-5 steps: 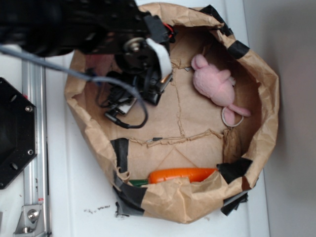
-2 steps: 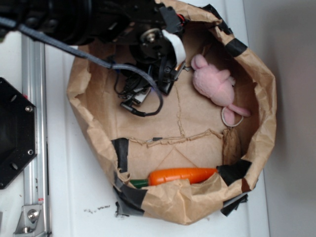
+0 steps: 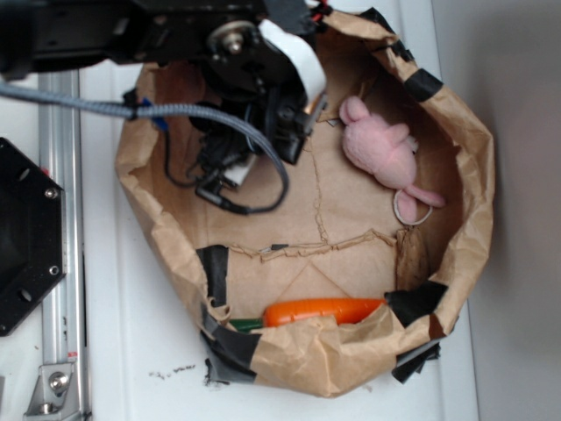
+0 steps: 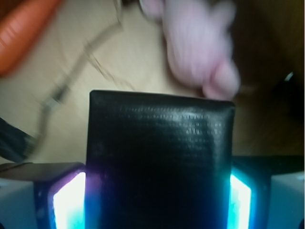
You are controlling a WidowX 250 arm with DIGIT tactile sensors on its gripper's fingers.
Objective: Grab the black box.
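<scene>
In the wrist view the black box [image 4: 159,157], flat with a finely textured, slightly glossy face, fills the space between my two glowing pads [image 4: 71,200]. My gripper [image 4: 152,195] is shut on its two side edges. The box's far edge stands clear above the brown paper floor. In the exterior view my gripper [image 3: 289,132] hangs over the upper left part of the paper bag [image 3: 473,175], and the arm hides the box there.
A pink plush toy [image 3: 381,149] lies at the bag's upper right with a white ring [image 3: 410,209] beside it. An orange carrot [image 3: 320,311] rests along the bag's near wall. Outside the bag at left are a black hexagonal plate [image 3: 26,237] and an aluminium rail [image 3: 61,263].
The arm has shifted from the bag's left side toward its far rim and looks larger, so it is higher. The plush toy and carrot have not moved.
</scene>
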